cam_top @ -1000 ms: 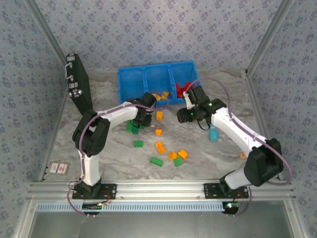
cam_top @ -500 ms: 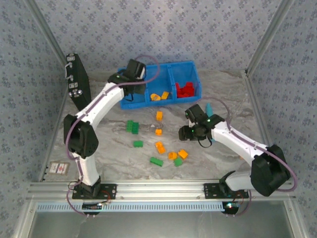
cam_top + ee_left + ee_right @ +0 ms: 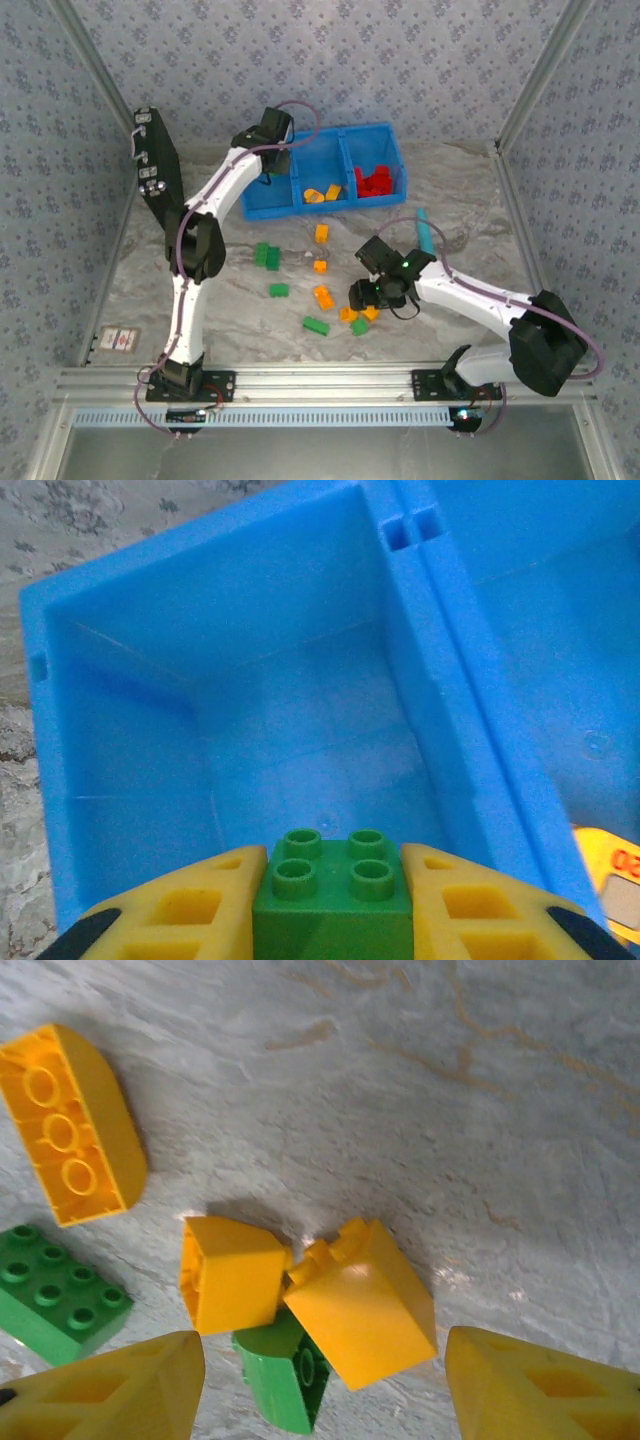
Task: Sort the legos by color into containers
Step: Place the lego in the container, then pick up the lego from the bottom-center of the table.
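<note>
The left hand (image 3: 333,865) is clamped on a green lego (image 3: 333,908), studs up, above the left container (image 3: 300,750) of the blue bin (image 3: 318,137). The right hand (image 3: 325,1385) hangs low over the table (image 3: 420,1070) with its fingers spread wide. Below it two orange-yellow legos (image 3: 360,1305) touch each other, with a second green lego (image 3: 285,1375) partly under them. The middle container (image 3: 318,160) holds orange-yellow bricks (image 3: 322,194), and the right container (image 3: 368,150) holds red bricks (image 3: 375,180).
</note>
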